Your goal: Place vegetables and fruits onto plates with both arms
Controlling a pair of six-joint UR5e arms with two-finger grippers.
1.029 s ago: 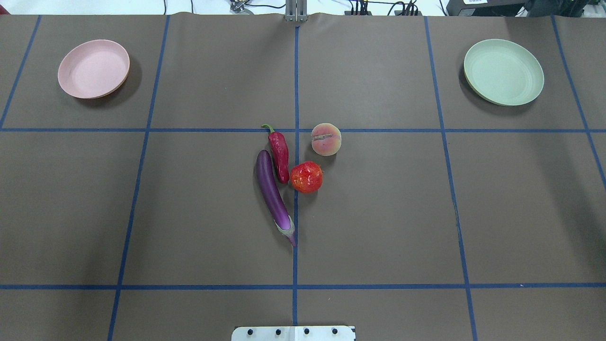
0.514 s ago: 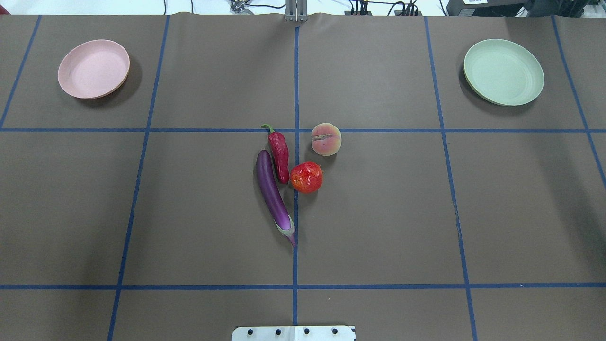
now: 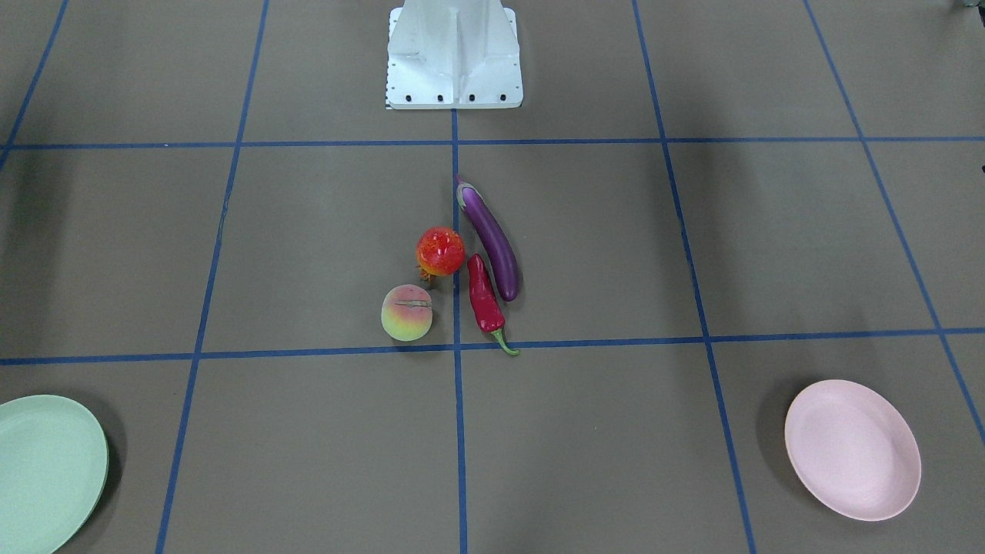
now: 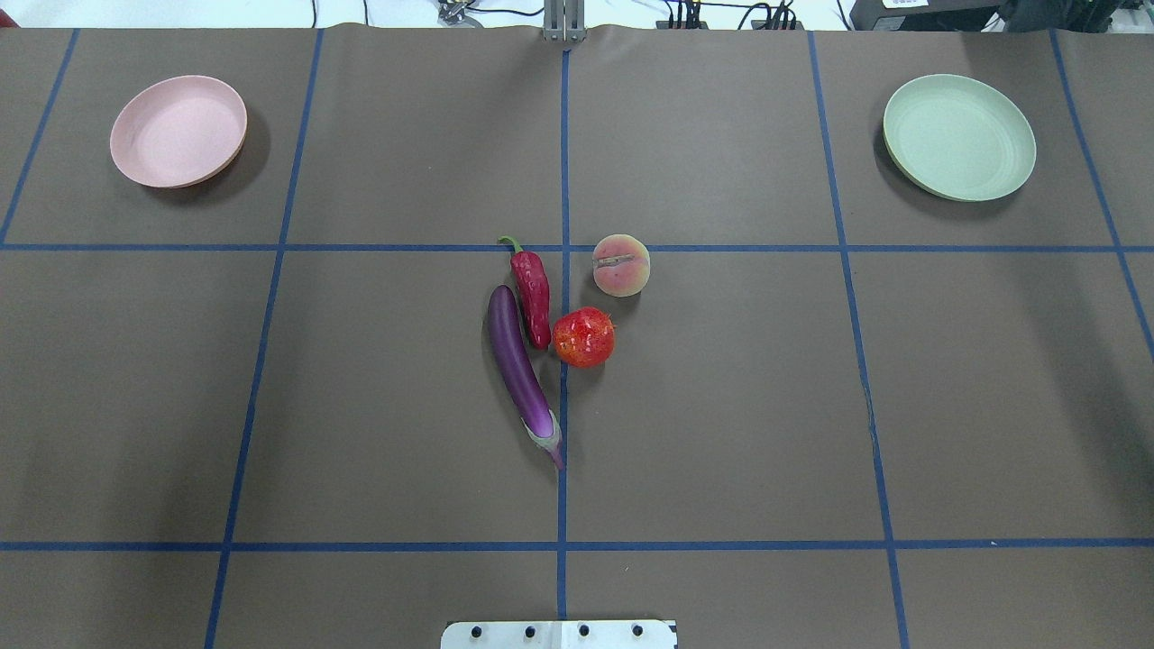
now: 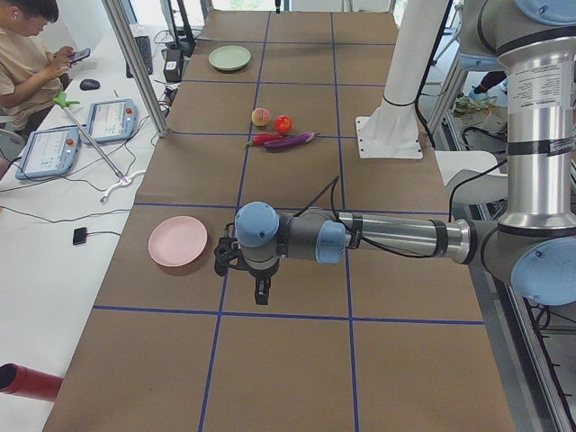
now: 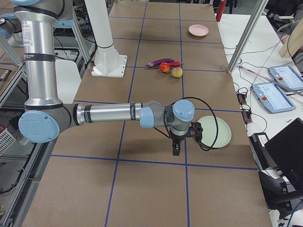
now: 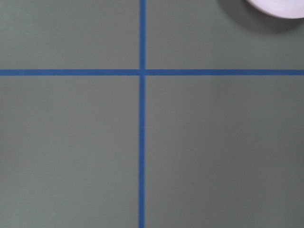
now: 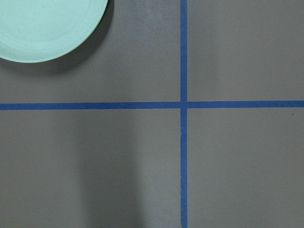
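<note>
A purple eggplant (image 4: 520, 371), a red chili (image 4: 533, 290), a peach (image 4: 621, 265) and a red-orange pomegranate-like ball (image 4: 584, 337) lie clustered at the table's middle. The pink plate (image 4: 178, 131) sits empty at the far left, the mint green plate (image 4: 958, 136) empty at the far right. My left gripper (image 5: 261, 292) hangs over the table beside the pink plate (image 5: 177, 241). My right gripper (image 6: 176, 150) hangs beside the green plate (image 6: 214, 130). Both show only in the side views, so I cannot tell whether they are open or shut. Neither is near the produce.
The white pedestal base (image 3: 454, 54) stands at the robot's side of the table. Blue tape lines grid the brown table cover. A metal post (image 5: 135, 63), tablets (image 5: 110, 119) and a seated person are beyond the far edge.
</note>
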